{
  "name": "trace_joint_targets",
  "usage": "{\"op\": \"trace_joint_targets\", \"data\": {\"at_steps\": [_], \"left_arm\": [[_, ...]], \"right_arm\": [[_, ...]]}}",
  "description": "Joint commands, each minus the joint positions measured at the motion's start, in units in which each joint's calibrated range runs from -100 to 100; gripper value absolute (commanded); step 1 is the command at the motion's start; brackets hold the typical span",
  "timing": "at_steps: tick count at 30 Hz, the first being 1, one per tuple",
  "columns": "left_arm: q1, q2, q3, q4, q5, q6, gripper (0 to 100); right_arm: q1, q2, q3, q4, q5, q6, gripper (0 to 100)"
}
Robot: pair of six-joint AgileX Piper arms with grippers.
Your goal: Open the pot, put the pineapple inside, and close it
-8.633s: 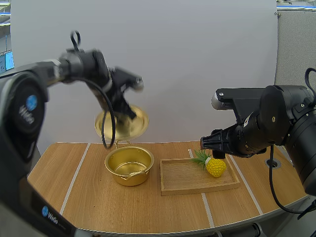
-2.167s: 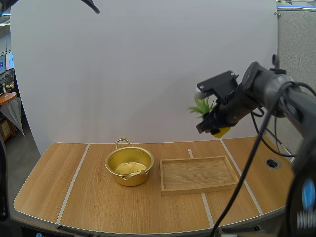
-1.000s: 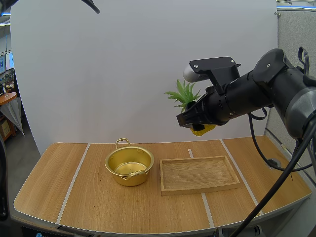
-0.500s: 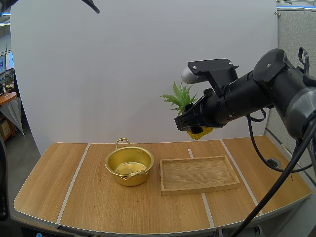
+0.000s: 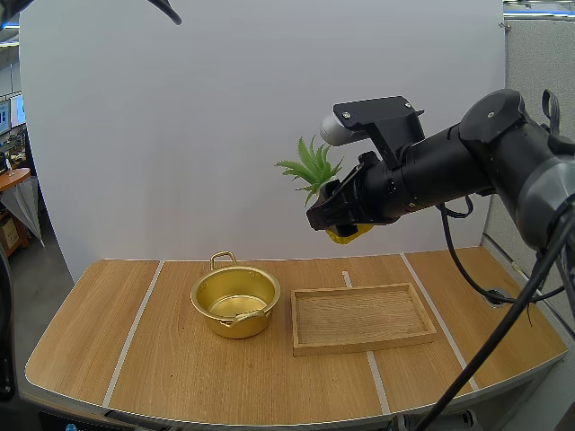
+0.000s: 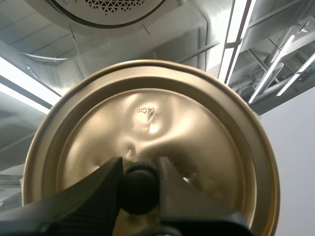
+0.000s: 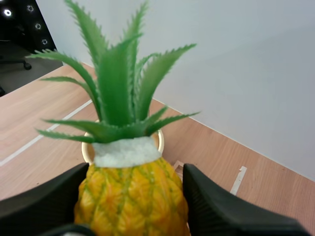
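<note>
The open gold pot (image 5: 235,300) stands on the table left of the wooden tray (image 5: 361,318). High over the tray's left end, my right gripper (image 5: 340,218) is shut on the yellow pineapple (image 5: 349,233), its green crown (image 5: 308,168) pointing left. In the right wrist view the fingers (image 7: 211,206) pinch the pineapple (image 7: 132,195) by its body, and the pot's rim (image 7: 160,141) peeks out behind it. My left gripper (image 6: 140,183) is shut on the black knob (image 6: 139,185) of the gold lid (image 6: 152,123), held up with its top facing the camera.
White lines run across the wooden table (image 5: 189,377). A round hole (image 5: 495,297) sits near the table's right edge. A dark tip of the left arm (image 5: 165,9) pokes in at the top left, far above the pot.
My right arm has carried the pineapple leftward, from over the tray's right side to above its left end, nearer the pot. The left arm and the lid stay raised.
</note>
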State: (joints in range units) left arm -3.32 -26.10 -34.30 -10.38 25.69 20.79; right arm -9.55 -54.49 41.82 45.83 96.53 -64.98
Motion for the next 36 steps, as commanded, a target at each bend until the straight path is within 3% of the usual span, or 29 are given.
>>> {"op": "trace_joint_targets", "data": {"at_steps": [1,14,17,20,28,32,36], "left_arm": [[-0.22,-0.1,-0.4,-0.1,-1.9,-0.5,0],[-0.22,-0.1,-0.4,-0.1,-1.9,-0.5,0],[-0.22,-0.1,-0.4,-0.1,-1.9,-0.5,0],[-0.22,-0.1,-0.4,-0.1,-1.9,-0.5,0],[-0.22,-0.1,-0.4,-0.1,-1.9,-0.5,0],[-0.22,-0.1,-0.4,-0.1,-1.9,-0.5,0],[-0.22,-0.1,-0.4,-0.1,-1.9,-0.5,0]], "right_arm": [[0.0,1.2,-0.2,3.1,0.3,-2.1,0],[0.0,2.5,-0.2,3.1,0.3,-3.4,0],[1.3,2.5,-0.2,1.9,-1.2,-2.8,0],[5.6,2.4,-0.2,-2.4,-7.1,0.7,0],[21.3,2.8,-0.2,-22.6,-25.0,19.2,0],[27.4,5.5,-0.2,-32.8,-29.9,27.6,0],[31.4,9.4,-0.2,-39.0,-32.7,33.0,0]]}}
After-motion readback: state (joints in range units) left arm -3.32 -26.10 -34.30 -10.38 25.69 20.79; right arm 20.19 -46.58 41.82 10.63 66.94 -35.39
